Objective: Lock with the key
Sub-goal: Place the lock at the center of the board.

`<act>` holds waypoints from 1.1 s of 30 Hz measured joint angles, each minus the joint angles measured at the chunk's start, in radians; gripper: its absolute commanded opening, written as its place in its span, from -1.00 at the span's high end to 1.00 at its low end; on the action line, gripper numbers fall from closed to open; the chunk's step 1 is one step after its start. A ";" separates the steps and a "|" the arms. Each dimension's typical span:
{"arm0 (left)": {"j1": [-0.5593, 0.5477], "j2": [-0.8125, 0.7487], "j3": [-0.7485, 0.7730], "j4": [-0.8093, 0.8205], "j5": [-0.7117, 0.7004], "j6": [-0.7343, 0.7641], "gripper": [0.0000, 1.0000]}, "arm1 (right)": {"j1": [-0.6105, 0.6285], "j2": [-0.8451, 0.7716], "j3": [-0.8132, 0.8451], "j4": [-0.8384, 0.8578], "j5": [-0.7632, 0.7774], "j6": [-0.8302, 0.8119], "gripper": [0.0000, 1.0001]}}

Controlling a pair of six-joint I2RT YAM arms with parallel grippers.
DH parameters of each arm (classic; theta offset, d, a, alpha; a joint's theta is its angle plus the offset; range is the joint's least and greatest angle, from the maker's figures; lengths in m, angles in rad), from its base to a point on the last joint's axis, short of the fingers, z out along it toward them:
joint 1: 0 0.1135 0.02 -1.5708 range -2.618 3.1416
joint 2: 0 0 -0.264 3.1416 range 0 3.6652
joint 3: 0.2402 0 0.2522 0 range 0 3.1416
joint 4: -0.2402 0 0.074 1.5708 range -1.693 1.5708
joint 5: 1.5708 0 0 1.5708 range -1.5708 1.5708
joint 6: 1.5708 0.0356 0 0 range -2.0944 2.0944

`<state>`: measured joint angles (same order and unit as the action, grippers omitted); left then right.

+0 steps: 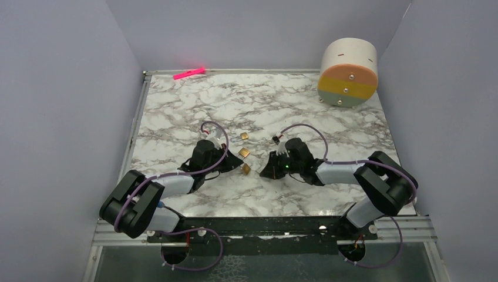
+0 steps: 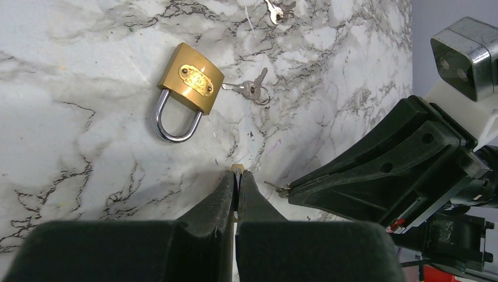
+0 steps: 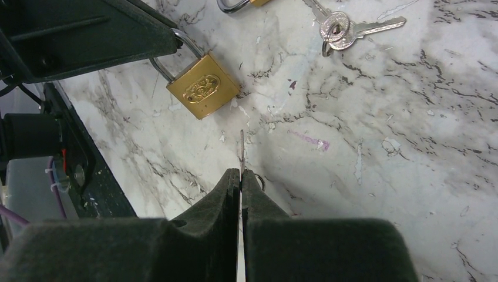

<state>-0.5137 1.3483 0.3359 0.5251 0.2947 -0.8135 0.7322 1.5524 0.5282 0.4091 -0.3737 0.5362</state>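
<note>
My left gripper is shut on a small brass padlock. Its fingers clamp the silver shackle and the brass body sticks out past the tips. My right gripper is shut on the key, a thin silver blade that pokes out edge-on beyond the fingertips, with a small ring beside it. The key's tip points toward the held padlock and stops a short way from it, not touching. In the top view both grippers face each other mid-table with the padlock between them.
A second brass padlock lies flat on the marble table, with a ringed pair of keys beside it. A third padlock lies farther back. A banded cylinder stands at the back right, and a pink object lies at the back edge.
</note>
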 measured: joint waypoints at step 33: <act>-0.058 -0.031 0.015 -0.091 -0.039 0.048 -0.07 | 0.028 -0.055 0.057 -0.092 0.118 -0.067 0.11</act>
<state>-0.5716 1.3178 0.3511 0.4343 0.2562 -0.7658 0.7601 1.4979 0.5850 0.3168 -0.2558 0.4694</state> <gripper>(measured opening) 0.525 0.388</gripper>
